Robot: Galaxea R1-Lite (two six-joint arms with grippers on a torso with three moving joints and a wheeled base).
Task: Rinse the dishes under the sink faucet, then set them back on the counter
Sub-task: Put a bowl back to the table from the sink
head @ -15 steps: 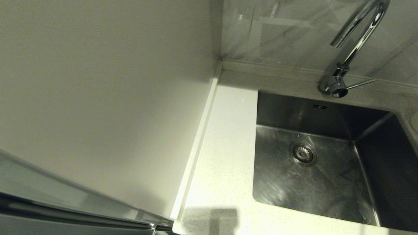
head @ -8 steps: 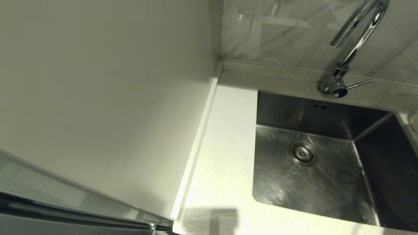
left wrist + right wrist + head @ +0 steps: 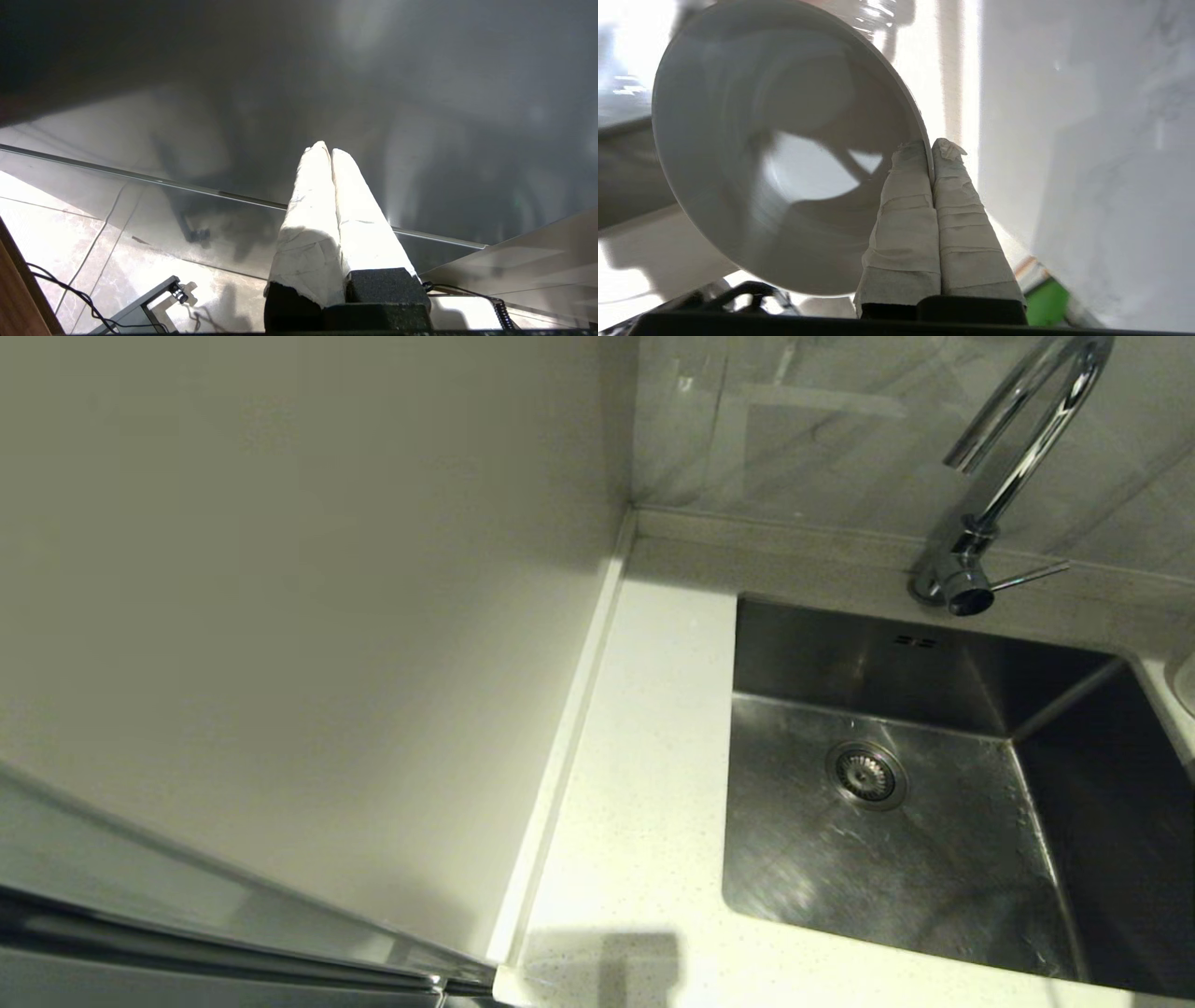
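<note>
One bowl pinched, right gripper

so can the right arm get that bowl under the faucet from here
Probably yes. The right hand is shut on the bowl rim, the sink lies bare, and nothing stands below the faucet spout. The arm itself is outside the head view, so its reach is uncertain.

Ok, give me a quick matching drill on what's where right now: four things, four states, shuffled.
1. right gripper
2. left gripper
3. rectangular brushed steel sink
4. tall chrome gooseneck faucet

a. no water running from it
b. fingers pinch the rim of a round white bowl
c. fingers closed on nothing
d. nothing in the basin, strainer drain uncovered

Pairs: 1-b, 2-c, 3-d, 4-a
</note>
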